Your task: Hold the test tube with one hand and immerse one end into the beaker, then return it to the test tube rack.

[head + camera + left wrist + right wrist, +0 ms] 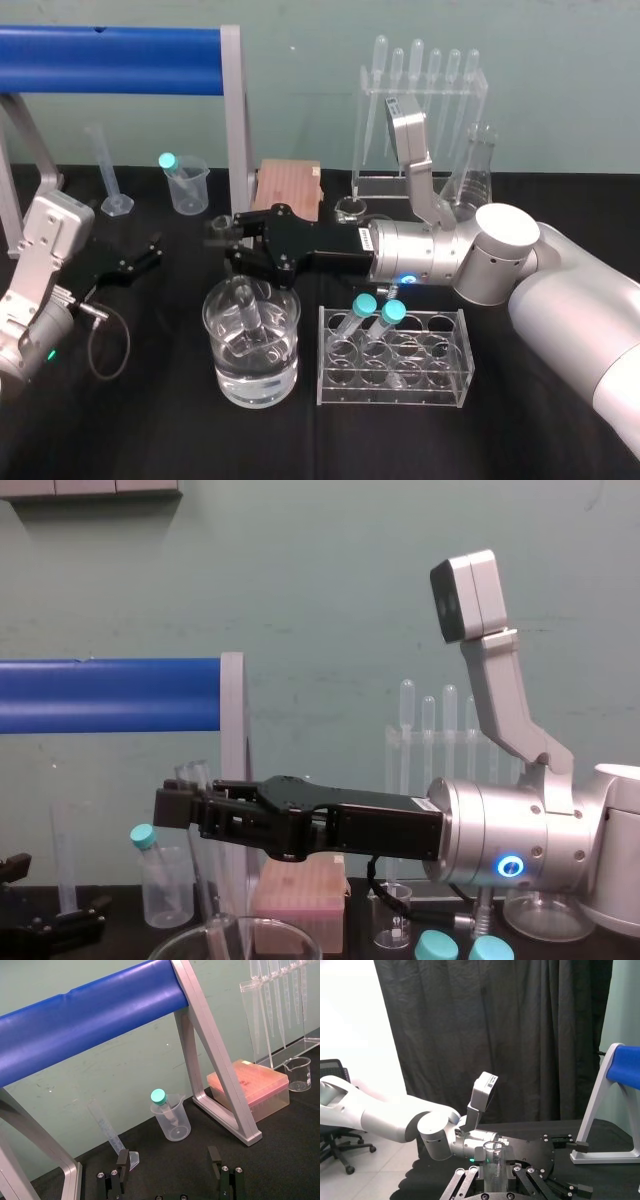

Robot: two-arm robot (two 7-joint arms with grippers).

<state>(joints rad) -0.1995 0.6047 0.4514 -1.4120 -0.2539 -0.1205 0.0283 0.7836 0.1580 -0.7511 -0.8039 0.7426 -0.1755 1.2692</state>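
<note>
- Bare black tabletop (150, 430) along the near edge, in front of the beaker (222, 372) and the test tube rack (394, 392). Only a narrow gap between those two.
- Tighter behind the beaker: a grey frame post (236, 130) under a blue bar (110, 60), with a pink box (290, 188) just beside the post.
- Beaker partly filled with clear liquid. Two teal-capped tubes (366, 304) leaning in the rack's back row.
- Far back on the left, a small plastic beaker (188, 188) holding one more teal-capped tube.
- Right gripper (228, 245) directly above the beaker, reaching in from the right, fingers clamped on the test tube (246, 308).
- Test tube near upright and slightly tilted, long axis running top to bottom. Open rim above the fingers in the chest view, closed end down inside the beaker, close to the liquid's surface. Dipped or not: cannot tell.
- Left gripper (168, 1160) parked low at the table's left, well apart from the beaker, fingers spread wide.
</note>
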